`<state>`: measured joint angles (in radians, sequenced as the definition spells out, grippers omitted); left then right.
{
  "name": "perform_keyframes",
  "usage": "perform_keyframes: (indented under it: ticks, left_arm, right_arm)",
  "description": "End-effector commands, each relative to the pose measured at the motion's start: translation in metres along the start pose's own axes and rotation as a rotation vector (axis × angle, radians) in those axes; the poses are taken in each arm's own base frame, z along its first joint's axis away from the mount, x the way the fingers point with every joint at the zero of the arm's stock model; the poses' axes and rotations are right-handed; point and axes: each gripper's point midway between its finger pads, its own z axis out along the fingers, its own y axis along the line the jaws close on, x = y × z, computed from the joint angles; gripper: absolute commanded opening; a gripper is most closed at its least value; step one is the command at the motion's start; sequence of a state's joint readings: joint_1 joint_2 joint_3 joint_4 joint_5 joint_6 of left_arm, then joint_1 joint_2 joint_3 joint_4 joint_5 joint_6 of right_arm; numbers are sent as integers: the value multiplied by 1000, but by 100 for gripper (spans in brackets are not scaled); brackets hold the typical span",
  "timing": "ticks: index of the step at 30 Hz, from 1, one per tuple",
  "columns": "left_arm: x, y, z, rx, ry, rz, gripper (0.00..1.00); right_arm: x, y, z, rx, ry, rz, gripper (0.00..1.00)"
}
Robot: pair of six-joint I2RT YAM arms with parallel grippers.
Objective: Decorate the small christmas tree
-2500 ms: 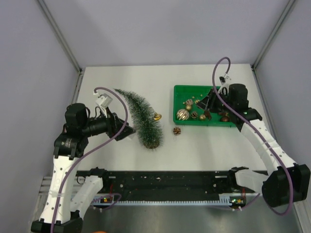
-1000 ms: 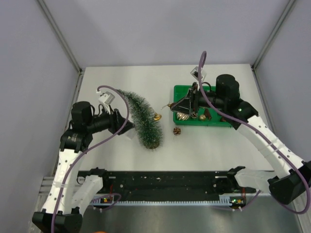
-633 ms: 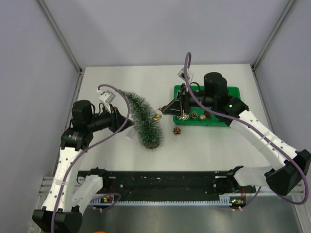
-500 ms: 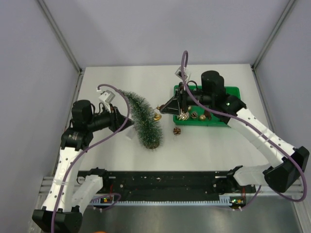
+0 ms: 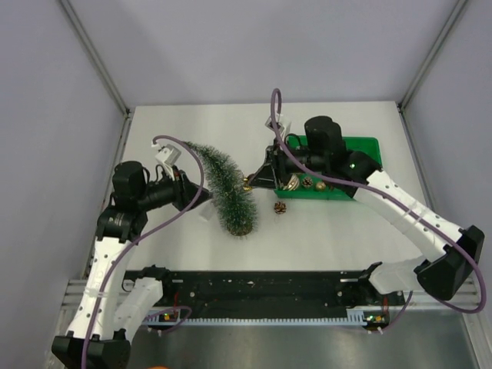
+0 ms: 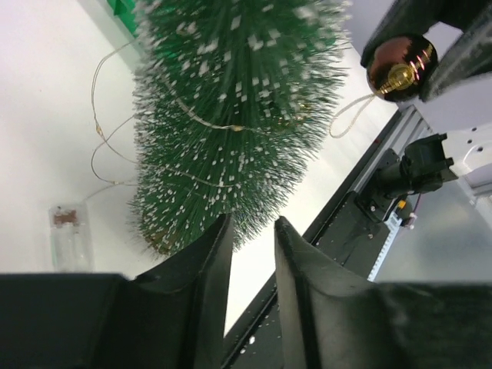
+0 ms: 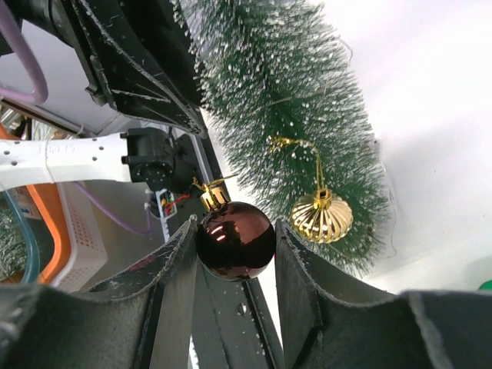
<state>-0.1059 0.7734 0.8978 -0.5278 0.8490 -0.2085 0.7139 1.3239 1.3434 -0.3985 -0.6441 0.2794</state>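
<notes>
Since the earlier pictures the right arm has swung off the green tray (image 5: 367, 144) and across to the small christmas tree (image 5: 227, 188), and the left gripper (image 5: 200, 203) has drawn its fingers much closer together. The tree itself has not shifted.

From above, the right arm covers much of the tray, so only a few ornaments at its near edge show. The right gripper (image 5: 260, 178) hides what it carries in that view. The right wrist camera shows it plainly: the right gripper (image 7: 234, 231) is clamped on a glossy dark brown bauble (image 7: 234, 242) with a gold cap, held just beside the tree's bristles. The left wrist view cuts off and blurs the tree's upper part. The fingers of the left gripper (image 6: 252, 223) leave only a slim gap, their tips at the lowest bristles; whether they pinch any I cannot tell.

The tree stands at the left middle of the worktop (image 5: 330, 231), leaning with its tip up and to the left. It is a slim dark green cone with white-flecked bristles, and its base is mostly buried under them. A thin wire (image 6: 100, 138) loops around it and trails to a small clear box (image 6: 65, 231) on the worktop. A ribbed gold ornament (image 7: 321, 217) hangs from a branch on the side facing the bauble.

A pine cone (image 5: 280, 207) lies on the worktop between tree and tray.
</notes>
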Motion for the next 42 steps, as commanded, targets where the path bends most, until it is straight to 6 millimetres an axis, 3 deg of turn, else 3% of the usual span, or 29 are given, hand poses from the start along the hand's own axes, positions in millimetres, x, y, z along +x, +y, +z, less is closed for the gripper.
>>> perform_keyframes:
  ticks: [1,3,6,9,14,17,19,22,25,31,39,42]
  left_arm:
    - [-1,-1,4,25,-23,-10,42]
    - [-2,0,3,6,-24,-14,56]
    - [0,0,-1,-8,-17,-1,66]
    - [3,2,2,2,-18,-13,67]
    - [-6,1,10,33,-48,-48,55]
    - [-14,-4,5,32,-61,-6,47]
    - [-16,-2,1,-3,-63,10,47]
    - [-15,-2,-6,-15,-49,54,51]
    - [-15,2,-11,-17,-32,68,60]
    - [-26,30,-16,-33,-64,81,68]
    - [-45,16,-4,170,-125,153,70]
    - [-46,20,0,208,-115,168,71]
  right_arm:
    - [-6,21,-11,27,-27,-56,22]
    - [1,25,-15,41,-21,-54,22]
    - [7,27,-26,62,-36,-37,22]
    - [12,29,-31,64,-40,-18,22]
    - [26,27,-29,82,-22,9,21]
    - [32,24,-30,97,-18,23,21]
    - [37,21,-30,106,-14,27,21]
    - [40,19,-29,113,-11,31,20]
    - [39,20,-29,110,-14,27,21]
    - [34,24,-33,105,-32,17,20]
    - [38,23,-34,103,-39,32,20]
    - [38,24,-33,97,-41,38,20]
